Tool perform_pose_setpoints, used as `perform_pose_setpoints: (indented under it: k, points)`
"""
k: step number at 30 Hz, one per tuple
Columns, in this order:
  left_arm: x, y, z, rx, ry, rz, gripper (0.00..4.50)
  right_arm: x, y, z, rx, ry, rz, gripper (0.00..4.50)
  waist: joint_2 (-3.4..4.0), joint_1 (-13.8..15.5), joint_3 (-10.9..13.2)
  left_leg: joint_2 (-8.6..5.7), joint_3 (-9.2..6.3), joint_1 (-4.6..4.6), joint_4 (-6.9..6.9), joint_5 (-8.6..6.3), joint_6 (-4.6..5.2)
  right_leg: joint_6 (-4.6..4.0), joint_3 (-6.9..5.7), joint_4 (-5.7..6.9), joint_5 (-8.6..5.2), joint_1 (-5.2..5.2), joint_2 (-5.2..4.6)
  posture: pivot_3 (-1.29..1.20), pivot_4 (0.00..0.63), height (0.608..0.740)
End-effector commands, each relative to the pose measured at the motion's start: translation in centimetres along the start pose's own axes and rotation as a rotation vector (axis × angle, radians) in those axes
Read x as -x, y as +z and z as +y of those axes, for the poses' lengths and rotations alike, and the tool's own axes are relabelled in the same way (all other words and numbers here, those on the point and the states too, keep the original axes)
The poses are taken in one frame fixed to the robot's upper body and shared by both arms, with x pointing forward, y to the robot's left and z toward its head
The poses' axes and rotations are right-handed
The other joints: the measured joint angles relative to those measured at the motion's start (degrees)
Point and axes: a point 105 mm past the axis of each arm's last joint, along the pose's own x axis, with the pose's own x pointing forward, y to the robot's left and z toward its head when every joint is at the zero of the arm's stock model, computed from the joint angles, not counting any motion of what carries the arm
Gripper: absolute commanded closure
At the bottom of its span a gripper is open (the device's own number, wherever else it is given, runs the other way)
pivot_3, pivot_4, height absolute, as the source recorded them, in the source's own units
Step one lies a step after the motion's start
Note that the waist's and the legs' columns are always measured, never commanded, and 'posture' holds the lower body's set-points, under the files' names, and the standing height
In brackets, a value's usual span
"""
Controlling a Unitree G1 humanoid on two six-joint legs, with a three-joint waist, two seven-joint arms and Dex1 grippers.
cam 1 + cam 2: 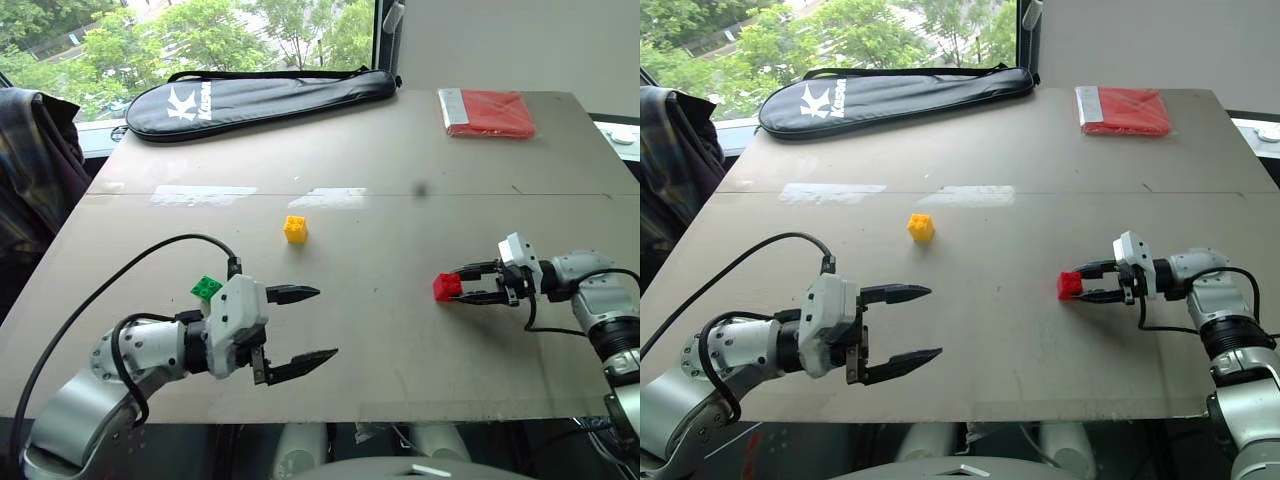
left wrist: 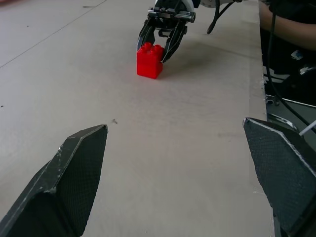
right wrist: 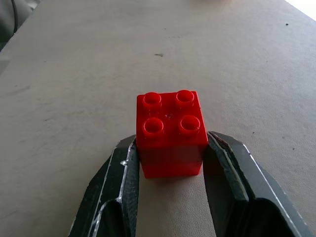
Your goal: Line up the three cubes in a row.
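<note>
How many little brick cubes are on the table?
3. The yellow cube sits mid-table. The green cube peeks out behind the left gripper. The red cube is pinched in the right gripper.

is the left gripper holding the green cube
No, the left gripper stands open with nothing between its fingers, and the green cube sits on the table behind it.

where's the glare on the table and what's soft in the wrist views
Left eye view: window glare streaks on the table beyond the yellow cube. Left wrist view: near fingers soft. Right wrist view: red cube sharp.
</note>
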Motion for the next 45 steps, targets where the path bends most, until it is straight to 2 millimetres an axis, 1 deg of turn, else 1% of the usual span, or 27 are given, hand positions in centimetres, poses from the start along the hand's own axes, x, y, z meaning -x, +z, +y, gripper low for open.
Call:
perform_pose_setpoints:
  k: [1, 10, 14, 17, 18, 19, 21, 22, 27, 31, 33, 34, 36, 39, 42, 45]
  points:
    - [0.1, 0.8, -0.2, -0.012, -0.051, -0.041, 0.00, 0.3, 0.5, 0.2, 0.043, 0.049, -0.006, 2.73, 0.00, -0.03, 0.00, 0.00, 0.00, 0.00, 0.02, 0.00, 0.00, 0.00, 0.00, 0.01, 0.00, 0.00, 0.00, 0.00, 0.150, 0.708]
    - [0.2, 0.4, 0.2, -0.014, -0.080, -0.035, 0.00, 0.3, 0.3, 0.1, 0.029, 0.069, 0.000, 2.73, 0.00, -0.08, 0.01, 0.01, -0.03, 0.03, 0.14, 0.00, 0.00, -0.01, 0.02, 0.22, 0.00, -0.01, 0.00, 0.00, 0.150, 0.708]
    - [0.1, 0.5, 0.2, -0.017, -0.082, -0.036, 0.00, 0.4, 0.5, 0.1, -0.014, 0.085, -0.001, 2.73, 0.00, -0.07, 0.02, 0.01, -0.04, 0.03, 0.15, 0.00, 0.00, -0.01, 0.02, 0.24, 0.00, -0.01, -0.02, 0.00, 0.150, 0.708]
    - [0.0, 0.4, 0.1, -0.017, -0.082, -0.035, 0.00, 0.3, 0.5, -0.1, -0.012, 0.082, -0.004, 1.71, 0.00, -0.07, 0.02, 0.02, -0.04, 0.04, 0.16, 0.00, 0.00, -0.01, 0.03, 0.25, 0.00, -0.01, -0.02, 0.00, 0.150, 0.708]
    - [0.0, 0.4, 0.2, -0.016, -0.081, -0.036, 0.00, 0.3, 0.6, -0.2, 0.005, 0.073, -0.008, 1.43, 0.02, -0.07, 0.04, 0.02, -0.05, 0.04, 0.16, 0.00, 0.00, -0.01, 0.02, 0.26, 0.00, -0.01, -0.02, 0.00, 0.150, 0.708]
    - [0.0, 0.5, 0.2, -0.016, -0.080, -0.037, 0.00, 0.3, 0.6, -0.4, 0.020, 0.063, -0.013, 1.06, 0.02, -0.07, 0.04, 0.02, -0.05, 0.03, 0.16, 0.00, 0.00, -0.01, 0.02, 0.26, 0.00, -0.02, -0.02, 0.00, 0.150, 0.708]
    - [0.0, 0.4, 0.2, -0.013, -0.075, -0.038, 0.00, 0.3, 0.6, -0.5, 0.032, 0.053, -0.011, 0.17, 0.02, -0.07, 0.06, 0.02, -0.04, 0.03, 0.16, 0.00, 0.00, -0.01, 0.02, 0.26, 0.00, -0.02, -0.02, 0.00, 0.150, 0.708]
    - [0.1, 0.4, 0.2, -0.010, -0.072, -0.037, 0.00, 0.4, 0.5, -0.5, 0.033, 0.050, -0.008, 0.08, 0.03, -0.07, 0.07, 0.01, -0.04, 0.03, 0.16, 0.00, 0.00, -0.01, 0.03, 0.26, 0.00, -0.02, -0.02, 0.00, 0.150, 0.708]
    - [0.4, 0.3, 0.3, 0.003, 0.000, -0.051, 0.00, 1.0, 0.9, -0.7, 0.052, 0.011, -0.044, 0.08, 0.07, -0.10, 0.12, 0.02, -0.03, 0.03, 0.16, 0.00, 0.00, -0.01, 0.04, 0.27, 0.00, -0.03, -0.03, 0.00, 0.150, 0.708]
    - [1.4, -0.3, 0.8, 0.022, 0.146, -0.050, 0.00, 1.8, 2.2, -0.4, 0.067, -0.019, -0.116, 0.08, 0.08, -0.09, 0.17, 0.05, -0.06, 0.03, 0.16, 0.00, 0.00, -0.01, 0.01, 0.30, 0.00, -0.03, -0.05, 0.00, 0.150, 0.708]
    - [2.7, 0.1, 3.1, -0.084, 0.428, -0.092, 0.00, 2.5, 3.7, -0.9, 0.056, -0.093, -0.218, 0.08, 0.10, 0.01, 0.20, 0.12, -0.05, 0.03, 0.16, 0.00, 0.00, -0.01, 0.00, 0.32, 0.00, -0.03, -0.08, 0.00, 0.150, 0.708]
    - [3.5, 0.1, 3.9, -0.101, 0.548, -0.104, 0.00, 2.8, 4.3, -1.0, 0.044, -0.125, -0.263, 0.08, 0.10, 0.05, 0.21, 0.12, -0.04, 0.03, 0.17, 0.00, 0.00, -0.01, 0.01, 0.34, 0.00, -0.03, -0.11, 0.00, 0.150, 0.708]
    - [4.6, -0.1, 3.8, -0.048, 0.679, -0.157, 0.00, 3.3, 5.1, -0.5, 0.042, -0.130, -0.310, 0.08, 0.05, 0.15, 0.22, 0.08, -0.05, 0.04, 0.20, 0.00, 0.00, 0.00, 0.01, 0.36, 0.01, -0.01, -0.18, 0.00, 0.150, 0.708]
    - [6.3, -1.5, 3.1, 0.039, 0.828, -0.178, 0.00, 3.2, 6.1, 0.6, 0.014, -0.114, -0.361, 0.08, 0.02, -0.04, 0.23, 0.11, 0.01, 0.06, 0.22, -0.01, 0.01, 0.01, 0.04, 0.36, 0.01, 0.00, -0.28, 0.00, 0.150, 0.708]
    - [8.9, -3.9, 2.9, 0.070, 0.995, -0.124, 0.00, 2.9, 6.7, 2.1, 0.003, -0.052, -0.411, 0.08, 0.00, 0.03, 0.24, 0.09, -0.03, 0.02, 0.21, -0.01, 0.01, 0.01, -0.02, 0.34, 0.00, -0.02, -0.26, 0.00, 0.150, 0.708]
    - [10.7, -5.7, 2.6, 0.076, 1.072, -0.073, 0.00, 3.1, 6.8, 2.6, 0.009, -0.035, -0.433, 0.08, -0.04, 0.09, 0.27, -0.04, -0.06, 0.08, 0.23, -0.01, 0.01, 0.01, -0.03, 0.42, 0.00, -0.02, -0.18, 0.00, 0.150, 0.708]
